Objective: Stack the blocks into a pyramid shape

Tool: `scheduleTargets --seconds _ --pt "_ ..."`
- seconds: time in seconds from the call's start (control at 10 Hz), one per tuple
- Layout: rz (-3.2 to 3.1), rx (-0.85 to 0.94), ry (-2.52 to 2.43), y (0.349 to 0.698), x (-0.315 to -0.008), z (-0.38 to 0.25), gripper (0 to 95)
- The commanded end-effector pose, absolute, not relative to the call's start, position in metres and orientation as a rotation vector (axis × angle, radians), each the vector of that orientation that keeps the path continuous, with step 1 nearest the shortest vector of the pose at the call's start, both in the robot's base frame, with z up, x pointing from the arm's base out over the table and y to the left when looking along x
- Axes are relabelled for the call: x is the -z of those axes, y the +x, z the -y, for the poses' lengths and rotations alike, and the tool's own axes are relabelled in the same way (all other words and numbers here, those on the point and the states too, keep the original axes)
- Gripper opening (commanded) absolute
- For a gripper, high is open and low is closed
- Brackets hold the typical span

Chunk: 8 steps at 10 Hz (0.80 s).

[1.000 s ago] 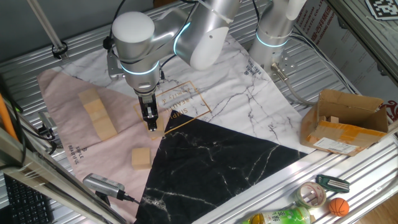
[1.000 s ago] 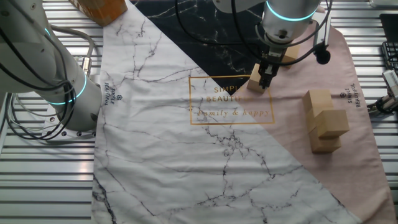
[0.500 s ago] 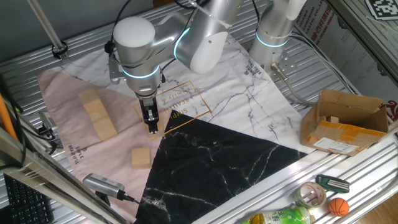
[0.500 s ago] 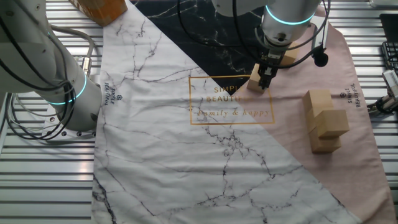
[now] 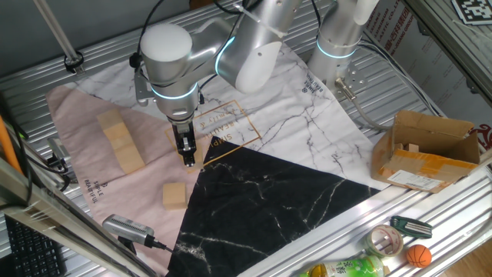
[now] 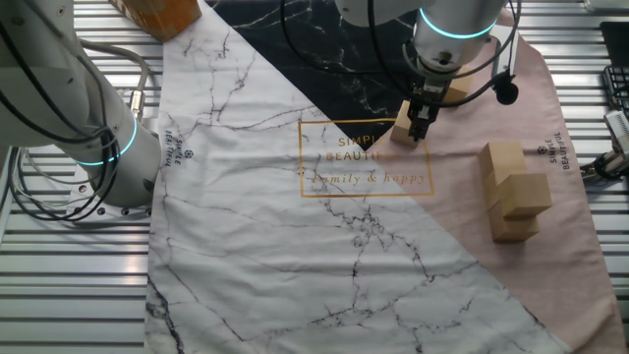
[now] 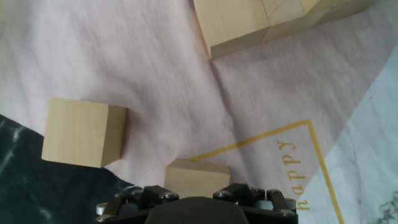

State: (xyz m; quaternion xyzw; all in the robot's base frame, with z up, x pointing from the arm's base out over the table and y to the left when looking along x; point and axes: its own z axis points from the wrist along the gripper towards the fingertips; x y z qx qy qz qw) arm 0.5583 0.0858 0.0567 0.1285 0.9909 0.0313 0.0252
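Observation:
My gripper (image 5: 187, 158) (image 6: 418, 132) points straight down at the cloth, shut on one of the blocks (image 5: 198, 155) (image 6: 404, 132) (image 7: 198, 177). That block rests on the pink cloth beside the gold printed frame, and the hand hides its near half in the hand view. A second loose block (image 5: 174, 195) (image 7: 84, 132) lies a short way off, near the black marble patch. Several more blocks (image 5: 121, 142) (image 6: 513, 192) (image 7: 267, 22) stand together in a row on the pink area, one of them apparently raised on the others.
The patchwork cloth (image 5: 307, 131) covers the metal table. My arm's base (image 6: 98, 147) stands at the cloth's edge. An open cardboard box (image 5: 427, 150), a tape roll (image 5: 387, 240), a bottle (image 5: 346, 268) and a small orange ball (image 5: 419, 255) sit off to one side.
The arm's upper joints have shifted very slightly. The gripper stays on the same block, which has not moved on the cloth.

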Motion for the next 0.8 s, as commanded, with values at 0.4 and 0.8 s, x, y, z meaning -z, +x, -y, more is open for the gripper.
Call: scheduleTargets --seconds 0.4,0.8 --pt "-3.061 -0.092 0.398 0.5573 -0.0490 -0.0858 76.0" --pt "-3.060 -0.087 0.398 0.5568 -0.0441 -0.0862 76.0"
